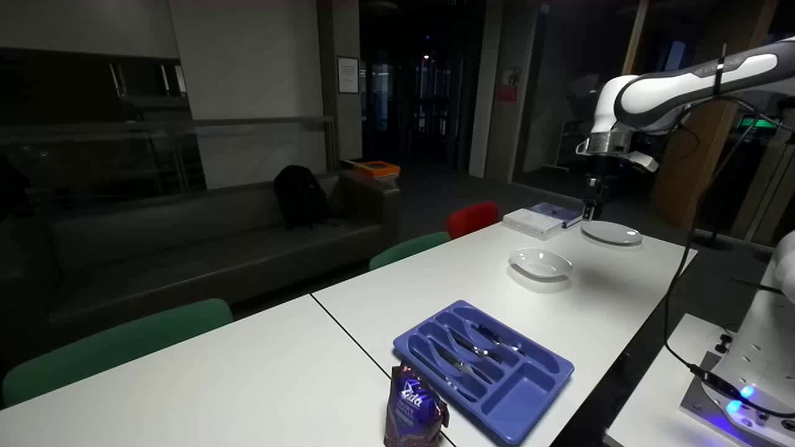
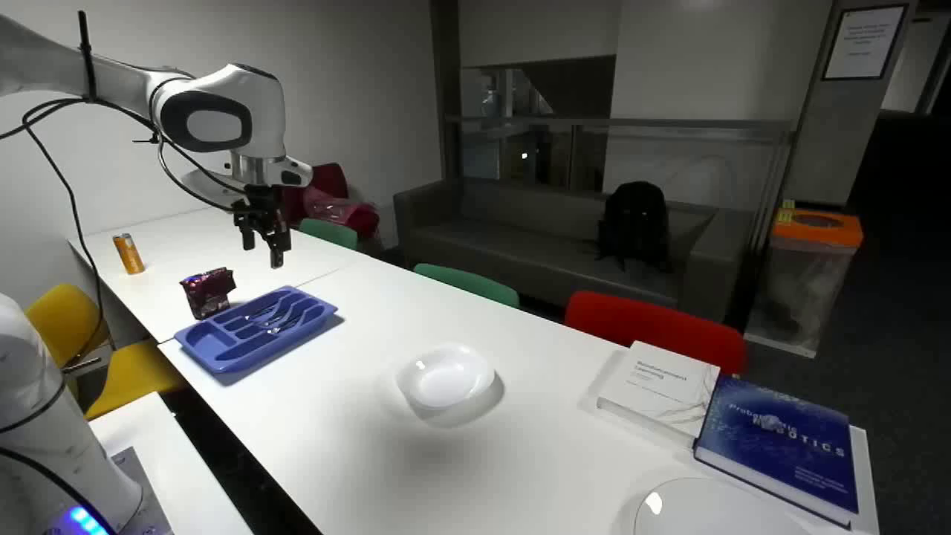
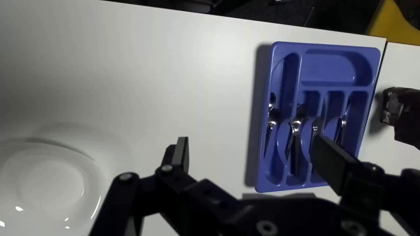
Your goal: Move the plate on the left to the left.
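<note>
At the left in an exterior view, an orange can stands upright on the white table, toward its far end. Right of it and nearer, a purple foil bag stands just beside the blue divided tray, which holds metal cutlery. The arm reaches in from the left, and its gripper hangs in the air, pointing down; in the wrist view its fingers are spread wide, with table and part of the tray seen between them. Farther right, the plate, white and shallow with a raised rim, rests right side up on the table, well apart from the tray in both exterior views. On the far side, off the table, a sofa bears a black backpack, and a red chair shows at the table's far edge. A white book lies on the table near that chair; nearer, a flatter white plate lies partly out of view. Beside the white book lies a blue book, and an orange-topped bin stands at the far right.
</note>
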Controlling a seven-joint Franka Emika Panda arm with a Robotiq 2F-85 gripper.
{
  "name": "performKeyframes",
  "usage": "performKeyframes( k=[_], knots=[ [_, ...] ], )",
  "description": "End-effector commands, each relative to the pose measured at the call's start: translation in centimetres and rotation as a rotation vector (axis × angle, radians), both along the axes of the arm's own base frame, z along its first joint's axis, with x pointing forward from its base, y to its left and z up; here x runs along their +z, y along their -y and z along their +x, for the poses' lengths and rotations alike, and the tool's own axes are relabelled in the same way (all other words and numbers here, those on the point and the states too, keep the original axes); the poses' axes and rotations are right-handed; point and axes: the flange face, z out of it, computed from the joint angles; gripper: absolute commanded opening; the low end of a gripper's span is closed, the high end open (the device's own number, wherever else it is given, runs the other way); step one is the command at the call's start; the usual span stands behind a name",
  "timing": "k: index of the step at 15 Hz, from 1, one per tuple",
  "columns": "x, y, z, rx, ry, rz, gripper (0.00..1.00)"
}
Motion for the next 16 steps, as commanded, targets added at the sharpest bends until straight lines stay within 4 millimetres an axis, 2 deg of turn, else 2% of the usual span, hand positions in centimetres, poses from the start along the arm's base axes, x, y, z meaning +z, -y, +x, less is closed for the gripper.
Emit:
performKeyframes(
  k=[1, 7, 10, 13, 16],
  knots=[
    [0.0, 0.0, 0.0, 0.0, -0.001, 0.0, 1.0],
    [0.0, 0.0, 0.0, 0.0, -0.001, 0.0, 1.0],
    [0.2, 1.4, 0.6, 0.006, 0.033, 0.011, 1.0],
    [0.7, 4.8, 0.9, -0.035, 0.105, 0.02, 1.0],
    [0.8, 10.3, 1.0, -0.153, 0.196, 0.038, 1.0]
  ],
)
